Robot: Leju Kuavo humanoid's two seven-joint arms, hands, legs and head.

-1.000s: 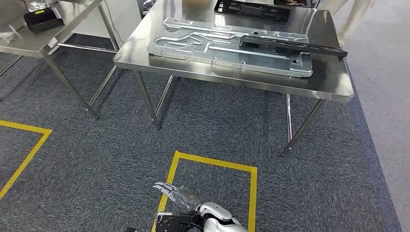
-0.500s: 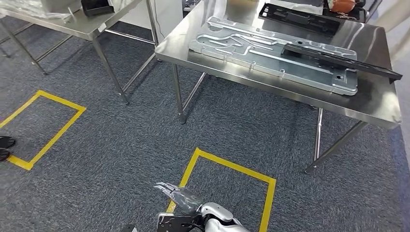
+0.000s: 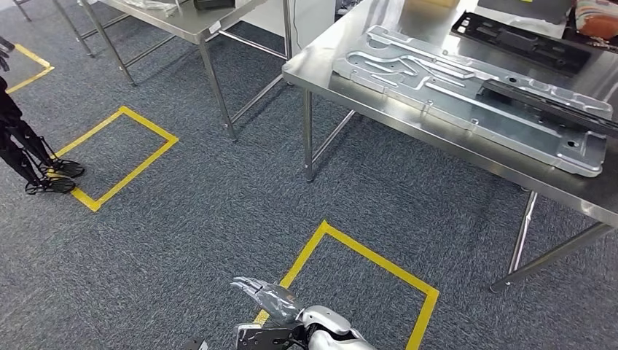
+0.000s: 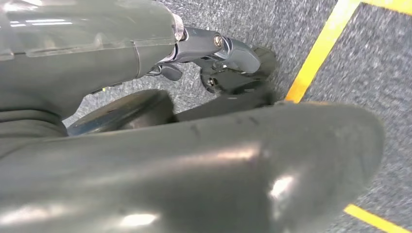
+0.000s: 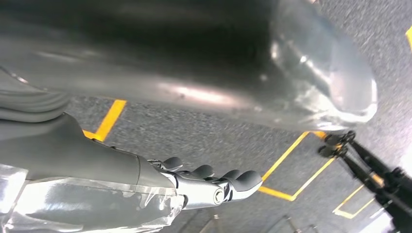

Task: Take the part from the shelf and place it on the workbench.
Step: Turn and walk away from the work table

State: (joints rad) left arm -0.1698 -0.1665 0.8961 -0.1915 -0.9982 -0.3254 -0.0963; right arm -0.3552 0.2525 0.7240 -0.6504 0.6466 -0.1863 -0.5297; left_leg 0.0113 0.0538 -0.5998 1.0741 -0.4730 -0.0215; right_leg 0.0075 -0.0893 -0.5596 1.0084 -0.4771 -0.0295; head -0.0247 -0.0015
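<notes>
Transit step, judging by view. Right hand [image 3: 266, 295] low over carpet, fingers loosely extended, holding nothing. Left hand [image 4: 228, 48] open, grip unclear. Shelf part unseen. Metal plate [image 3: 466, 95] on worktop [image 3: 321, 69] near edge. Next: find shelf.

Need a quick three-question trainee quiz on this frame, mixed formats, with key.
1. True or false: the silver plate lies on the floor.
2. What rests across the plate's right end in the head view? A) black bar B) red box C) coiled cable
3. Short answer: does the right robot hand hold anything?
Key: 1 false, it lies on the steel workbench; 2 A; 3 no.
</notes>
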